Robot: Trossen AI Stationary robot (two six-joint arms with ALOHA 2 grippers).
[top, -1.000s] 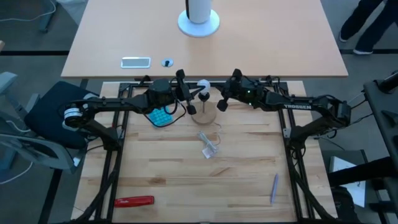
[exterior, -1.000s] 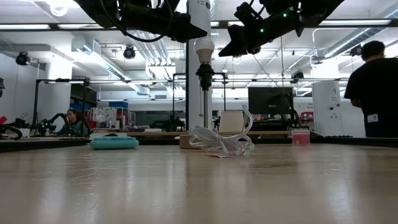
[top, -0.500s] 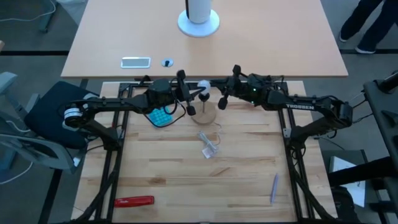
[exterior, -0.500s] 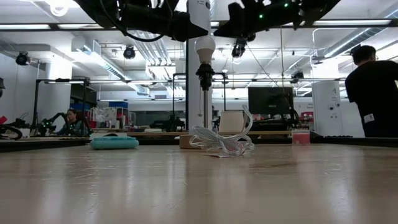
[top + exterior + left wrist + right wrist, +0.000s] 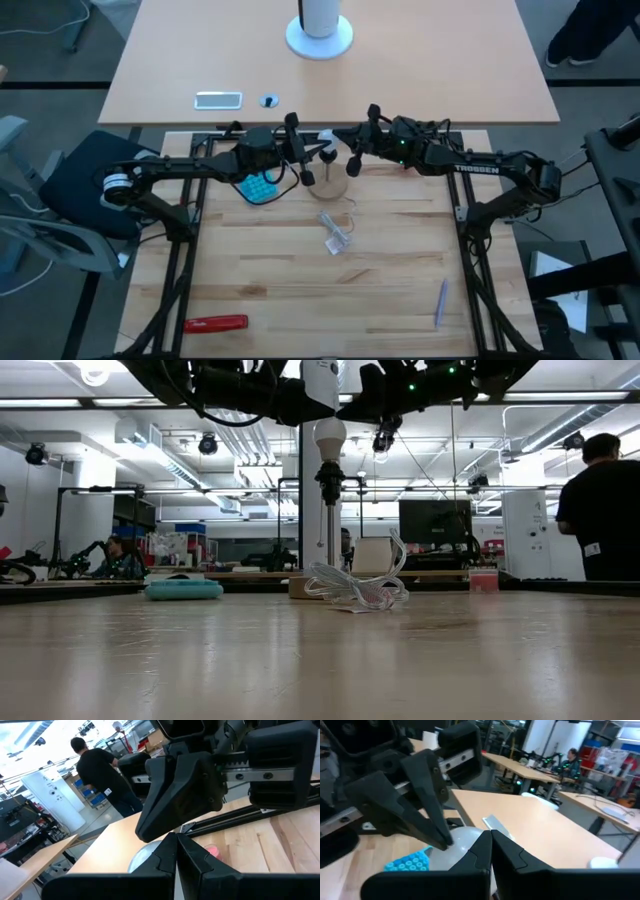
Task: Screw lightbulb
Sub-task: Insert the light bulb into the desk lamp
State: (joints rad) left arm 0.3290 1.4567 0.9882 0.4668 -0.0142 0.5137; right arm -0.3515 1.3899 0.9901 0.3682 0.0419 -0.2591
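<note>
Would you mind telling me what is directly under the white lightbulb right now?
In the low view the lightbulb sits upright on a dark socket atop a thin stem. The stem's foot is hidden behind the coiled white cord. From above, a round wooden disc lies below.

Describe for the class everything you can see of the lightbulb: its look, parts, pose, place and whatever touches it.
The lightbulb is a small white globe with a matte look, standing upright, globe up, on a dark socket atop a thin stem above a round wooden disc. Its base is hidden in the socket. The left gripper and right gripper flank it at the top; in the right wrist view, dark fingers reach its surface, though firm contact cannot be confirmed.
</note>
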